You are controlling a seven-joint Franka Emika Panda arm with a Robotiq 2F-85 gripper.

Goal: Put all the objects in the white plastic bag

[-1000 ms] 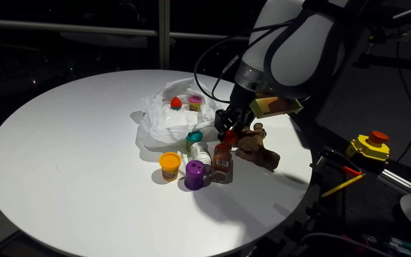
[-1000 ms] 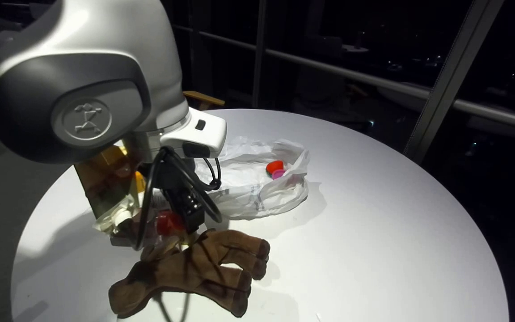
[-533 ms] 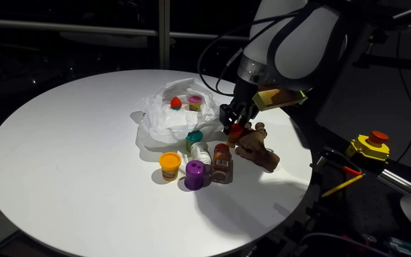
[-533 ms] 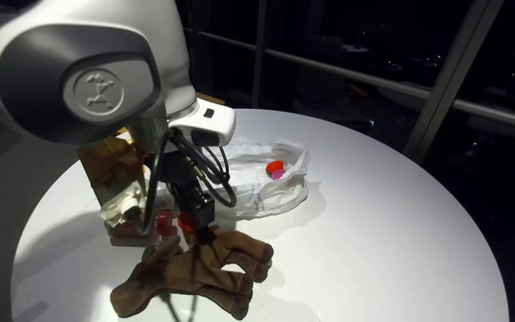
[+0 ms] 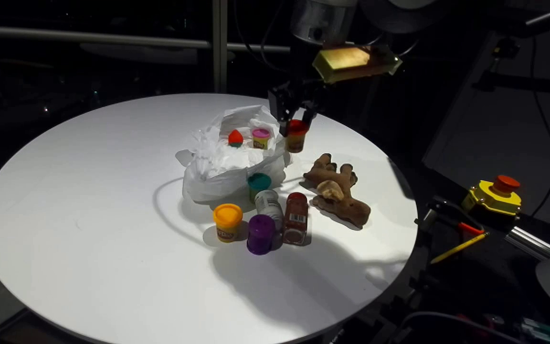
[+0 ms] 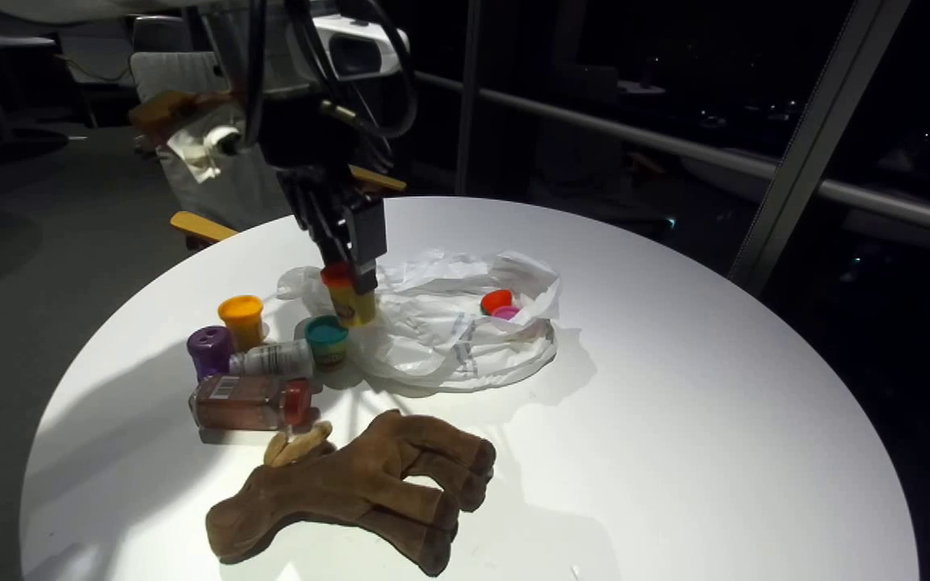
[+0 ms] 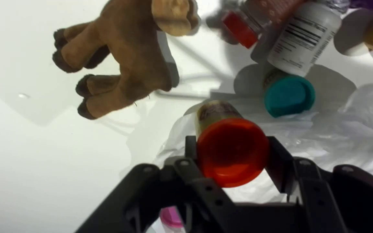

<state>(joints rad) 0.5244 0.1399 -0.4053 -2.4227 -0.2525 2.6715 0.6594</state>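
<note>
Grips a red-lidded tub (image 5: 295, 142) in the hand (image 7: 231, 152), held clear of the counter (image 5: 89, 239) by the rim of the white plastic bag (image 5: 217, 184). Bears on that tub a dark printed label (image 7: 219, 110), too blurred to read in full. Has a red-and-green toy (image 5: 235, 138) and a pink-lidded tub (image 5: 260, 139) inside the bag. Has outside the bag, on the counter: a teal-lidded tub (image 6: 327, 343), upright just beside the bag; a yellow tub (image 5: 227, 215), upright, wearing a partly legible Play-Doh logo (image 5: 226, 234); a purple jar (image 5: 260, 235), upright; and a brown stuffed animal (image 6: 360, 488), lying on its side. Offers the most reading on a white bottle (image 7: 295, 60), also lying down, with a panel (image 7: 306, 36) headed "Supplement Facts," slightly blurred, above fine print and next to a barcode (image 7: 323, 50). Displays another barcode on a red-capped bottle (image 6: 253, 406) just beside it, likewise lying down, with finer wording too small to make out.
</note>
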